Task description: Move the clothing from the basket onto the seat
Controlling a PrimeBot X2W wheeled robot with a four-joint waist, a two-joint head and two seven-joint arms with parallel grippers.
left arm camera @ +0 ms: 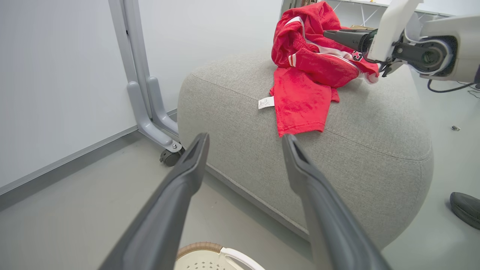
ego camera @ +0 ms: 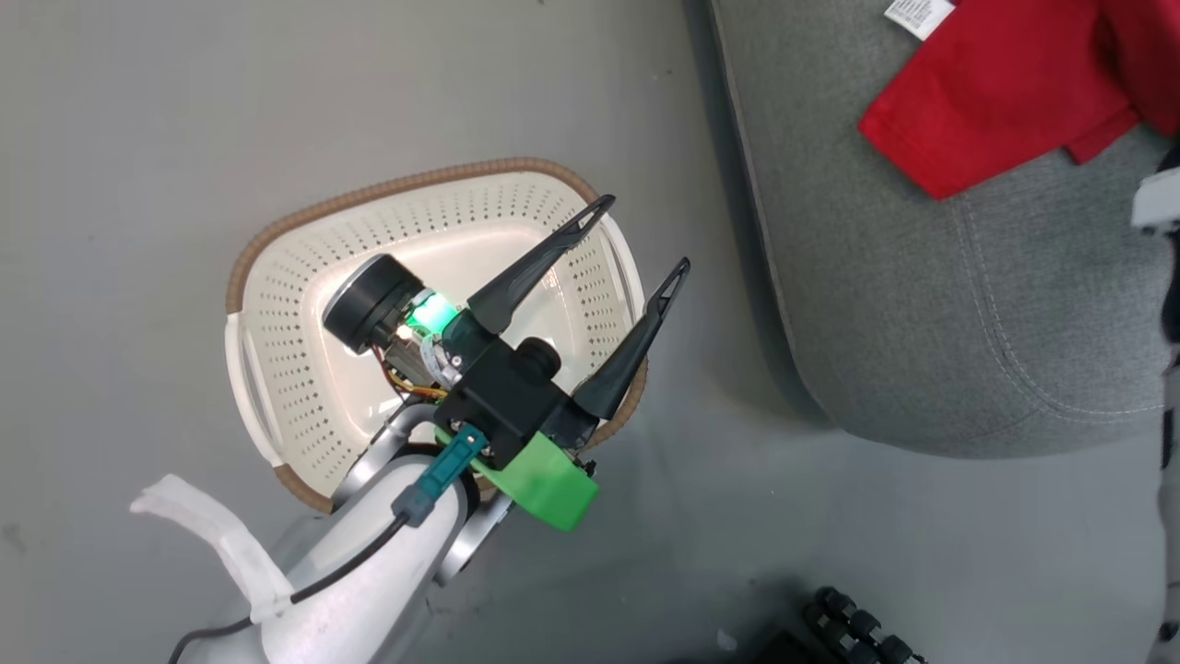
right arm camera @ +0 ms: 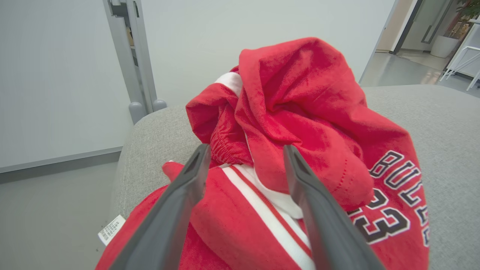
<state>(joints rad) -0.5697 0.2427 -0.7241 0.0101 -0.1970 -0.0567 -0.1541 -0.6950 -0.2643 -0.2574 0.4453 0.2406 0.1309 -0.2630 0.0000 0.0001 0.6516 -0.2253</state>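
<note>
clothing (right arm camera: 300,123) lies heaped on the seat (right arm camera: 442,123) just in front of the released right claw (right arm camera: 245,147).

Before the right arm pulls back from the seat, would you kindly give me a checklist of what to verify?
1. Right gripper open: ok, fingers apart over the clothing.
2. Clothing fully on the seat: ok, heaped on top, one piece lying towards the edge.
3. Left gripper free: ok, open and holding nothing, above the basket.
4. Basket emptied: cannot tell; no red shows, but the left gripper and its arm hide part of it.
5. Nobody close: not ok, a shoe stands on the floor by the seat.
</note>
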